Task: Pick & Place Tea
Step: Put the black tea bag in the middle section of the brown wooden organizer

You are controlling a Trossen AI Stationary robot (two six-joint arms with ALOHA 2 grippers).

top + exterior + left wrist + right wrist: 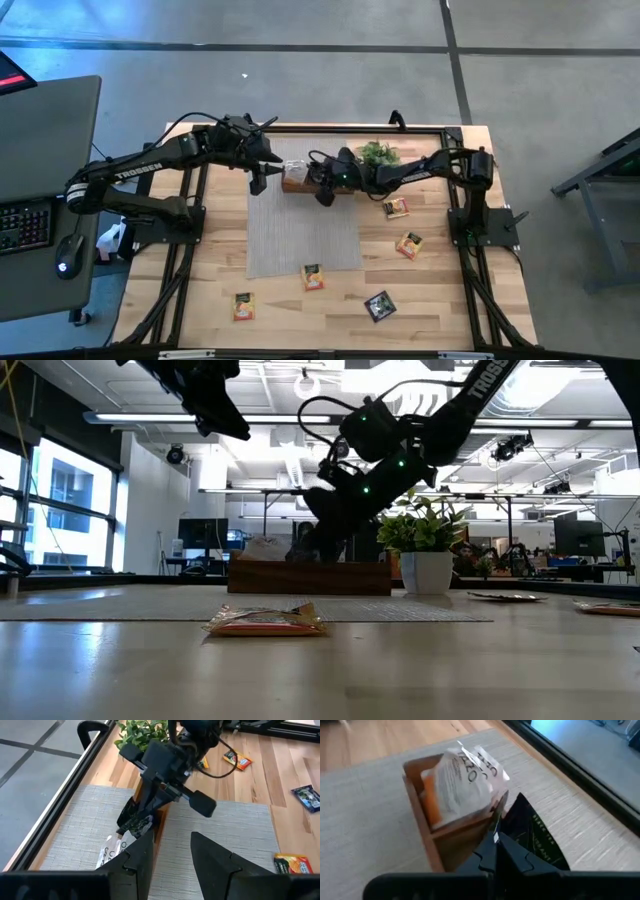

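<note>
Reading "TROSSEN" in white along the left arm (135, 172); showing "TAZO" on the white sachet (465, 777) in the wooden tray (427, 827).

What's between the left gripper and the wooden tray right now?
Nothing but bare grey mat. In the high view the left gripper, jaws open, hangs beside the wooden tray, while the right gripper holds a black sachet at it.

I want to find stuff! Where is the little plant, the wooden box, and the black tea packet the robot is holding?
Plant (378, 153), high view, on its green leaves.
Wooden box (422, 822), right wrist view, on its side wall.
Black tea packet (532, 835), right wrist view, on its dark face, pinched by the right tool (496, 840).
</note>
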